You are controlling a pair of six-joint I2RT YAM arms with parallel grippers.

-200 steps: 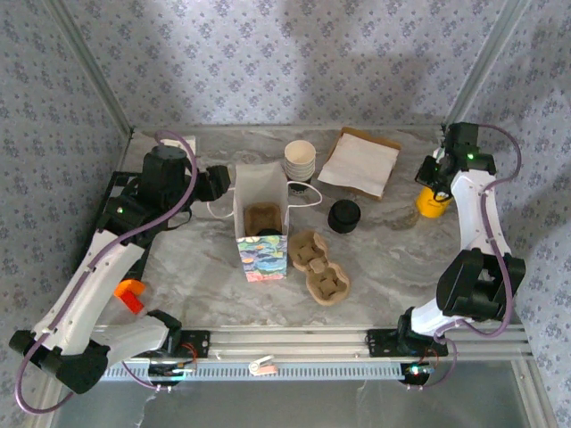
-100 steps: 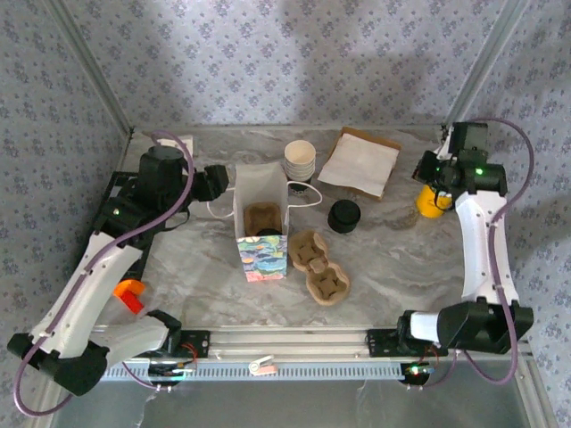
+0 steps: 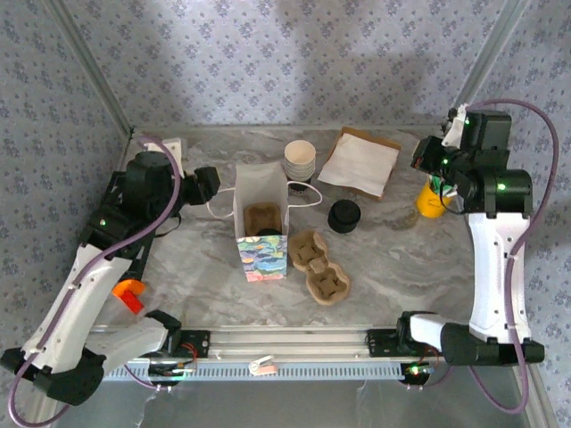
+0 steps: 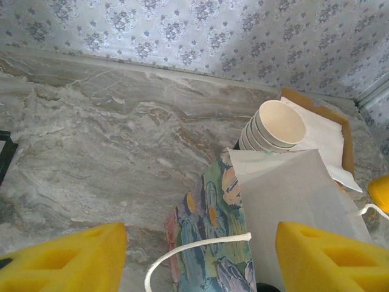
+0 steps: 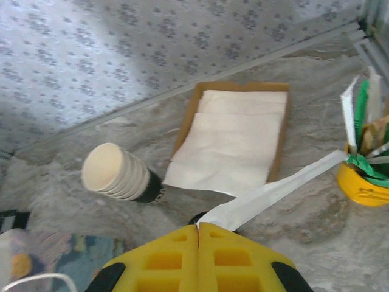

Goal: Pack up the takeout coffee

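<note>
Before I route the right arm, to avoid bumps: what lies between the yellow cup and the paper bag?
The top view shows a black lid between the yellow cup and paper bag.

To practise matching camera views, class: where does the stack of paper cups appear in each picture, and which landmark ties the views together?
Top external: stack of paper cups at back centre, just behind the paper bag.
Left wrist: the cups right of centre, above the bag's white top.
Right wrist: the cups left of centre.
Shared landmark: the napkin tray, right of the cups in every view.
</note>
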